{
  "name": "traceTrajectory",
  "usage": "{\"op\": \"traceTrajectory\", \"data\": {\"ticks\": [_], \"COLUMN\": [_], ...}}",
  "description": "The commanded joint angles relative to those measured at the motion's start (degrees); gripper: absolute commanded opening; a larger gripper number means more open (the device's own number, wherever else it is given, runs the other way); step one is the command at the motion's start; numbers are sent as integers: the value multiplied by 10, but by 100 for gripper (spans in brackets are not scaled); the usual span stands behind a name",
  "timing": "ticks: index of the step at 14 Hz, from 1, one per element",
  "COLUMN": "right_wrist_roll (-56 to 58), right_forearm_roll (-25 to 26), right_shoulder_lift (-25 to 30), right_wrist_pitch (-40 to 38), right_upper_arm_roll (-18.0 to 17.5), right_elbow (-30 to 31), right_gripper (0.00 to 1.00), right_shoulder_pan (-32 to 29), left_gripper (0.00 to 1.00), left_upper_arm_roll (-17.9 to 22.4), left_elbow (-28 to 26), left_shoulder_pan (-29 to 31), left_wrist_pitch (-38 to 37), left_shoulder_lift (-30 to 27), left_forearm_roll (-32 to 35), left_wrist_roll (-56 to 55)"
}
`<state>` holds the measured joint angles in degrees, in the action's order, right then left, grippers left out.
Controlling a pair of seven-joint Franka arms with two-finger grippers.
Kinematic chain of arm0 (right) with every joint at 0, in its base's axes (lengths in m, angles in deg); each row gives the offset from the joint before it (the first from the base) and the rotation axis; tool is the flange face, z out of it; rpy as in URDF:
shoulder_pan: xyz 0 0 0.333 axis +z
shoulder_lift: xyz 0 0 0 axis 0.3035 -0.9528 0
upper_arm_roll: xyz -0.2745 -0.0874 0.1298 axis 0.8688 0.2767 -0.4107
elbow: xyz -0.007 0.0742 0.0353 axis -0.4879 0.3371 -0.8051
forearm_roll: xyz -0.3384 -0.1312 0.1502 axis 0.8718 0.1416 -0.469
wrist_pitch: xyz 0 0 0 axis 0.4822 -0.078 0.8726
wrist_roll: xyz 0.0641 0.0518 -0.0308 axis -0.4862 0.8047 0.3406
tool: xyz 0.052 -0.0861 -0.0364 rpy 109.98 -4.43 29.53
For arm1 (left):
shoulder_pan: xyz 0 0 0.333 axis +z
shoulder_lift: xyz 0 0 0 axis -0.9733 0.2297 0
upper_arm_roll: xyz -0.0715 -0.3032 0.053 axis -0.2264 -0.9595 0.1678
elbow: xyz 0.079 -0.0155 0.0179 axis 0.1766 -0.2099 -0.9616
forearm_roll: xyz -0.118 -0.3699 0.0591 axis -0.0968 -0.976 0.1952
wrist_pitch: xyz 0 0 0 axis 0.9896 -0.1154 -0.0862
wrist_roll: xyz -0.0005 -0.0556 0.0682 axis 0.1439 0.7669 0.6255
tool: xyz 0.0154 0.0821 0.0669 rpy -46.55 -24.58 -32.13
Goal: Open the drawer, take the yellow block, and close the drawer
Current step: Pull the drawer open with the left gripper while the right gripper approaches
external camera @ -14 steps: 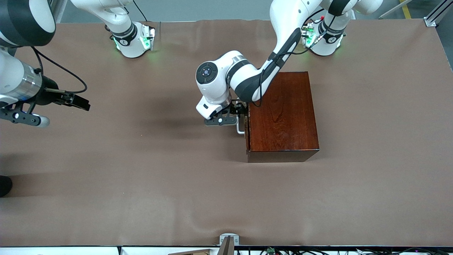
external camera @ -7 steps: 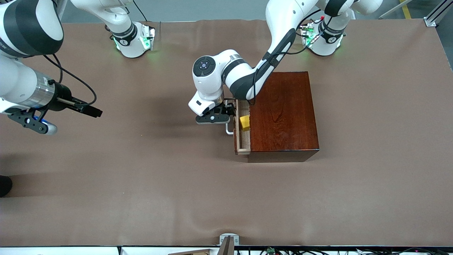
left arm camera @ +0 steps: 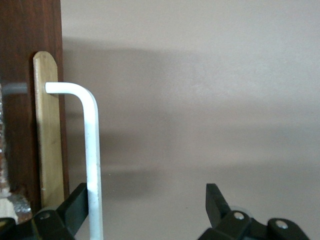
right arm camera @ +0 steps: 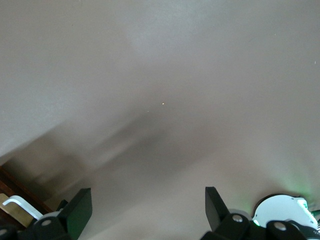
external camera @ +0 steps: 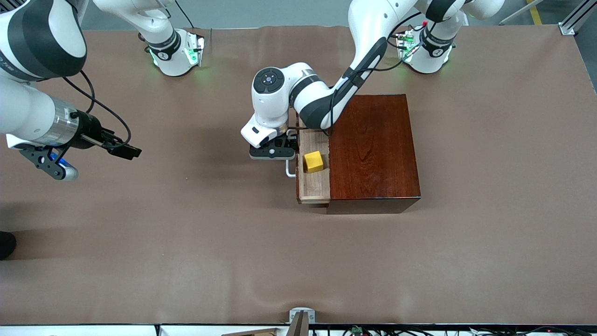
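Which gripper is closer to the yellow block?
Left. The left gripper is at the drawer handle beside the yellow block; the right gripper hovers open toward the right arm's end.

The left wrist view shows the left gripper with its two black fingers spread wide apart over the brown table cover. One finger sits against the white bar handle; the other finger stands well clear of it. The handle runs straight, then bends at a rounded corner into the pale wood front of the drawer. Beside that strip lies the dark reddish-brown wooden box. Soft shadows cross the cover.
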<state>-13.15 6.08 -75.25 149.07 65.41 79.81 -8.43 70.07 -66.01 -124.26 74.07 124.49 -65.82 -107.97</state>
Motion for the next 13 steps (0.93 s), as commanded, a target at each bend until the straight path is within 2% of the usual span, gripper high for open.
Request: {"op": "traceTrajectory", "data": {"ticks": [1, 8, 13], "right_wrist_roll": [-48, -204, -243], "right_forearm_roll": [-26, -34, -36], "right_shoulder_lift": [-7, -21, -28], "right_wrist_pitch": [0, 31, 37], "right_upper_arm_roll": [2, 2, 1], "right_elbow": [-7, -8, -9], "right_gripper": [100, 100, 100], "right_shoulder_pan": [10, 58, 61], "left_gripper": [100, 100, 100], "left_upper_arm_roll": [-1, -4, -4], "left_elbow": [20, 27, 35], "left_shoulder_pan": [-4, -18, -23], "left_wrist_pitch": [26, 54, 79], "left_shoulder_lift": [20, 26, 27], "left_forearm_roll": [-9, -10, -29], "left_wrist_roll": [-11, -12, -12]}}
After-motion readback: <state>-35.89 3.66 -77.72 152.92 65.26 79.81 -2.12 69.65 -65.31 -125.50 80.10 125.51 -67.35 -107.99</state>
